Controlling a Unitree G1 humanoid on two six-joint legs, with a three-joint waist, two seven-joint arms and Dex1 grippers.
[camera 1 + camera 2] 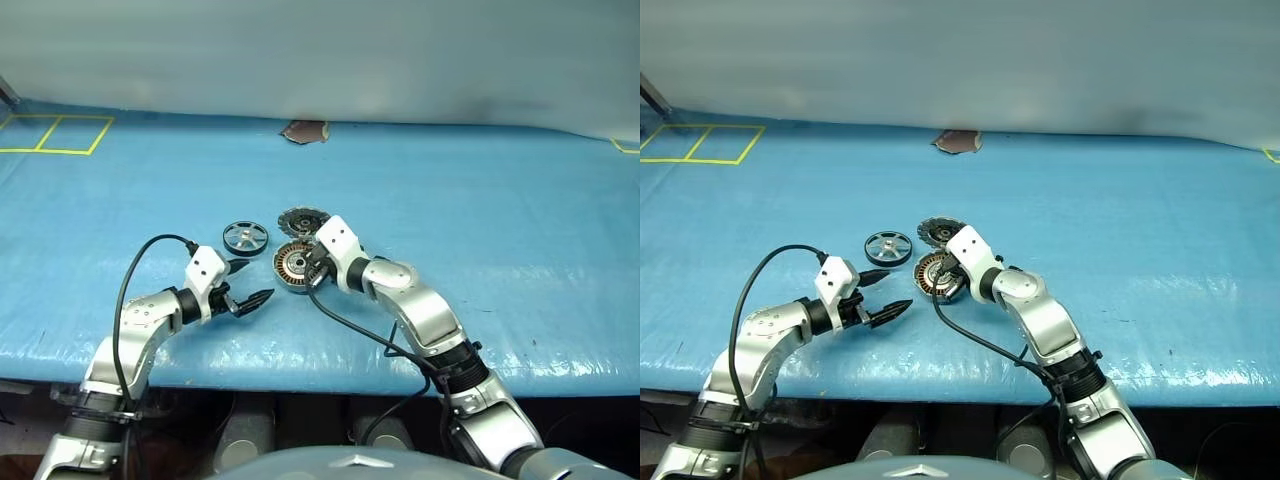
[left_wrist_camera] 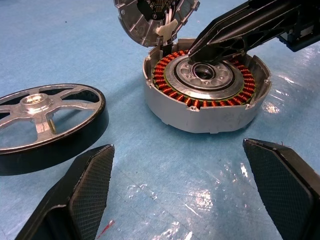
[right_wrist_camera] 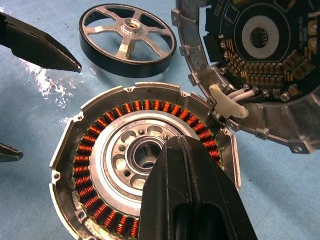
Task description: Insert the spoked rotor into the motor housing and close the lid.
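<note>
The spoked rotor (image 1: 245, 237) lies flat on the blue table, a silver wheel with a dark rim. To its right sits the motor housing (image 1: 291, 266), copper windings facing up (image 3: 95, 150). The lid (image 3: 260, 60) lies just beyond the housing, dark segmented face up, joined to it by white wires. My right gripper (image 3: 175, 145) is shut, its tips resting over the housing's central hub. My left gripper (image 1: 258, 281) stands open just above the table, nearer me than the rotor and left of the housing, with nothing between its fingers (image 2: 85, 190).
The blue table cover (image 1: 500, 220) stretches wide to the right and far side. A brown patch (image 1: 305, 131) sits at the far edge. Yellow tape lines (image 1: 55, 135) mark the far left corner. A black cable (image 1: 135, 270) loops over my left arm.
</note>
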